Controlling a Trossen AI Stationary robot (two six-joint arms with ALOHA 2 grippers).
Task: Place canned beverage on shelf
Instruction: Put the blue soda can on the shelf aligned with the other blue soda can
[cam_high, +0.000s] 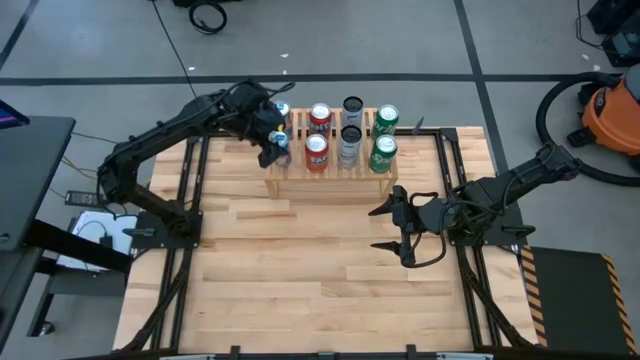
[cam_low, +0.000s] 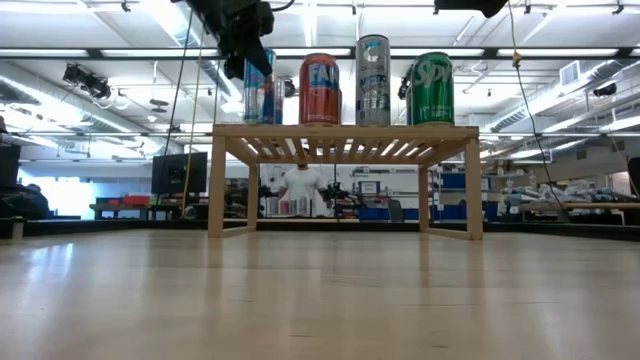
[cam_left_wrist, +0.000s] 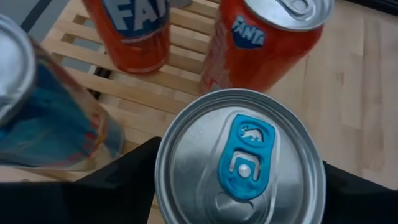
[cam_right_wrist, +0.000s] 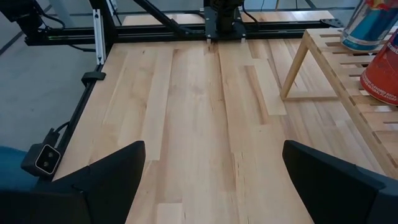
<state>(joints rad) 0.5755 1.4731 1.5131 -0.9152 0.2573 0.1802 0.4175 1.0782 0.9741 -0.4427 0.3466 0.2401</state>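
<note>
The light wood slatted shelf (cam_high: 330, 183) stands at the table's far side and carries two red cans (cam_high: 316, 150), two silver cans (cam_high: 349, 140), two green cans (cam_high: 382, 150) and a blue can (cam_high: 283, 110) at its far left. My left gripper (cam_high: 273, 150) is shut on another silver-and-blue can (cam_left_wrist: 239, 162) with a blue tab, at the shelf's near left end. Its base is level with the shelf top in the low view (cam_low: 258, 95). My right gripper (cam_high: 400, 225) is open and empty over the table's right middle. My left gripper pinches the can between its two fingers, one finger (cam_left_wrist: 124, 180) on each of two opposite sides of the wall just below the top rim (cam_left_wrist: 168, 180). The fingers come from above, slanting down. The can stands upright. Its base rests on the slats.
The red cans (cam_left_wrist: 261, 43) stand close beside the held can, and the other blue can (cam_left_wrist: 43, 112) is right behind it. Bare wood table (cam_right_wrist: 205, 124) lies in front of the shelf. An orange vacuum (cam_high: 610, 110) stands off the table's far right.
</note>
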